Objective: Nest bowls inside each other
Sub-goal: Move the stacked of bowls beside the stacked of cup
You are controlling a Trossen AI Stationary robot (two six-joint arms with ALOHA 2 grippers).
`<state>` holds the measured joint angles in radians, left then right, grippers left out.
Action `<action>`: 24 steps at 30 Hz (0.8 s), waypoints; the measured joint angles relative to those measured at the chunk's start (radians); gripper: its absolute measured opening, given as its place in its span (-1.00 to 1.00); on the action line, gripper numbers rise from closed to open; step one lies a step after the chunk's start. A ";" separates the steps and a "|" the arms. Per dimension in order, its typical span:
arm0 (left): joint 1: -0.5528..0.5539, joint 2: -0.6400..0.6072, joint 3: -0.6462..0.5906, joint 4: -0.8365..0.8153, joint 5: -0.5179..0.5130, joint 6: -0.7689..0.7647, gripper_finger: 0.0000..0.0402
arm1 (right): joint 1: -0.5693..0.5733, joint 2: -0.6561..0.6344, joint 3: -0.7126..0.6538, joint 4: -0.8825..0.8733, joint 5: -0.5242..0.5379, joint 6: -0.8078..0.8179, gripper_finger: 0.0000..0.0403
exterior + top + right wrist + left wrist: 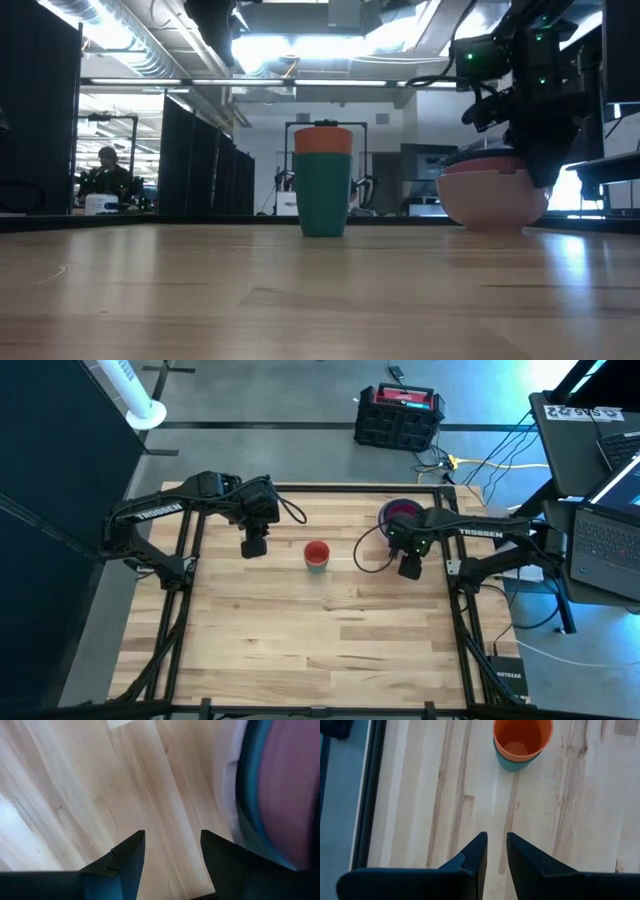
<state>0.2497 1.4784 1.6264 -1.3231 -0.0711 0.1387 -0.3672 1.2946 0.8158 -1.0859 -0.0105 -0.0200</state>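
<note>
A small orange bowl nested in a taller teal one point(317, 555) point(323, 180) point(522, 742) stands upright on its base mid-table. A stack of nested bowls point(400, 513) point(493, 195) point(280, 795), pale pink outside and hot pink inside, sits at the far right, partly hidden by my right arm. My left gripper point(254, 545) point(496, 851) hangs to the left of the teal bowl, well above the wood. It points steeply down with a narrow gap between its fingers and nothing in it. My right gripper point(408, 568) point(172, 847) points down just on the near side of the stack, open and empty.
The wooden tabletop point(300, 630) is bare across its near half. A black frame rail point(367, 795) runs along the table's edge. Beyond the table are a black crate point(398, 415), cables and laptops point(600, 510). A person point(105, 170) shows far back in the room.
</note>
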 joint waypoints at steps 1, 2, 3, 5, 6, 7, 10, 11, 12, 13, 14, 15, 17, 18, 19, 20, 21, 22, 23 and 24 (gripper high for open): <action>0.000 0.000 0.000 0.000 0.000 0.000 -0.72 | 0.000 0.001 0.000 0.000 -0.001 0.000 -0.10; 0.000 0.000 0.000 0.000 0.000 0.000 -0.72 | 0.000 0.001 0.000 0.000 -0.001 0.000 -0.10; 0.000 0.000 0.000 0.000 0.000 0.000 -0.72 | 0.000 0.001 0.000 0.000 -0.001 0.000 -0.10; 0.000 0.000 0.000 -0.001 0.000 0.000 -0.72 | 0.000 0.001 0.004 -0.003 -0.001 0.000 -0.10; 0.000 0.000 0.000 -0.002 0.000 0.000 -0.72 | 0.000 0.000 0.007 -0.004 -0.004 -0.001 -0.10; 0.000 0.000 0.000 -0.006 0.000 0.002 -0.72 | 0.000 -0.001 0.011 -0.007 -0.009 -0.004 -0.10; 0.000 0.000 0.000 -0.020 0.000 0.007 -0.72 | 0.000 -0.004 0.024 -0.015 -0.026 -0.012 -0.10; 0.000 0.000 0.000 -0.025 0.000 0.008 -0.72 | 0.000 -0.005 0.028 -0.018 -0.031 -0.015 -0.10; 0.000 0.000 0.000 -0.030 0.000 0.010 -0.72 | 0.000 -0.006 0.032 -0.021 -0.036 -0.018 -0.10; 0.000 0.000 0.000 -0.034 0.000 0.012 -0.72 | 0.000 -0.008 0.036 -0.023 -0.042 -0.021 -0.10; 0.000 0.000 0.000 -0.039 0.000 0.013 -0.72 | 0.000 -0.009 0.040 -0.026 -0.047 -0.023 -0.10; 0.000 0.000 0.000 -0.044 0.000 0.015 -0.72 | 0.000 -0.010 0.044 -0.029 -0.053 -0.026 -0.10; 0.000 0.000 0.000 -0.053 0.000 0.018 -0.72 | 0.000 -0.012 0.052 -0.034 -0.063 -0.032 -0.10; 0.000 0.000 0.000 -0.058 0.000 0.020 -0.72 | 0.000 -0.013 0.056 -0.037 -0.069 -0.034 -0.10; 0.000 0.000 0.000 -0.060 0.000 0.020 -0.72 | 0.000 -0.017 0.061 -0.041 -0.070 -0.038 -0.10; 0.000 0.000 0.000 -0.058 0.000 0.021 -0.72 | 0.000 -0.020 0.065 -0.043 -0.070 -0.040 -0.10; 0.000 0.000 0.000 -0.057 0.000 0.022 -0.72 | 0.000 -0.025 0.069 -0.046 -0.070 -0.042 -0.10; 0.000 0.000 0.000 -0.058 0.000 0.023 -0.72 | 0.000 -0.030 0.072 -0.052 -0.067 -0.047 -0.10; 0.000 0.000 0.000 -0.057 0.000 0.023 -0.72 | 0.000 -0.036 0.077 -0.059 -0.060 -0.054 -0.10; 0.000 0.000 0.000 -0.057 0.000 0.023 -0.72 | 0.000 -0.041 0.082 -0.064 -0.049 -0.060 -0.10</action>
<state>0.2497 1.4784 1.6264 -1.3800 -0.0711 0.1619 -0.3672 1.2533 0.8981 -1.1503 -0.0597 -0.0798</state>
